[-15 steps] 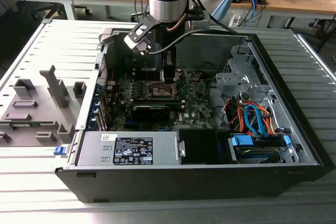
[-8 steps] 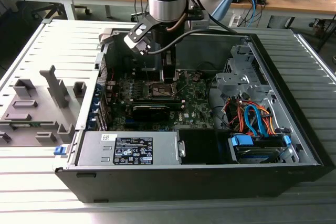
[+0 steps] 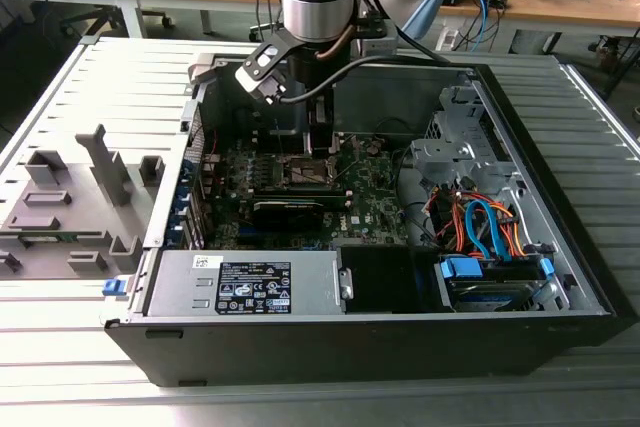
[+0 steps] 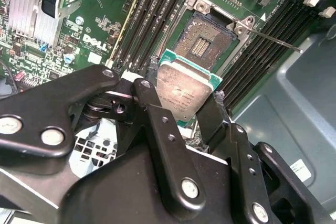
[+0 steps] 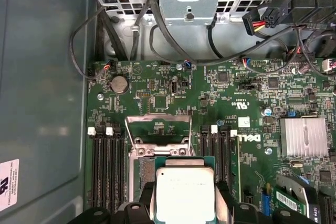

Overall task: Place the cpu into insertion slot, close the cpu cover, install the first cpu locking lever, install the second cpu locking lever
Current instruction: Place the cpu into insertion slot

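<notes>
cpu [image 4: 185, 88] is sitting clamped btwn the two black fingers [image 4: 152, 103] of the gripper [image 4: 184, 98], w/ its pale silvery face turned toward the camera in both wrist views and a green edge showing along one side. The fingers are pinching two opposite edges of the chip, so the gripper is closed on it. The chip is hanging over the mobo [image 5: 236, 93] and isn't seated yet. In the second wrist view the insertion slot [image 4: 202, 43] is lying bare just past the chip, w/ its contact field exposed. In the first wrist view the cpu is hiding most of the slot, w/ only a strip of socket peeking out beside it. The cpu cover [image 5: 157, 141] is standing flipped up at the slot's edge. A thin metal rod [image 4: 273, 40] is sticking out from one socket corner across the memory slots [image 4: 262, 61]. In the exterior view the arm is reaching down into the open pc case [image 3: 560, 297], w/ the gripper over the middle of the board, behind the graphics card [image 3: 290, 209]. The case is lying on a slatted table [image 3: 60, 97].
</notes>
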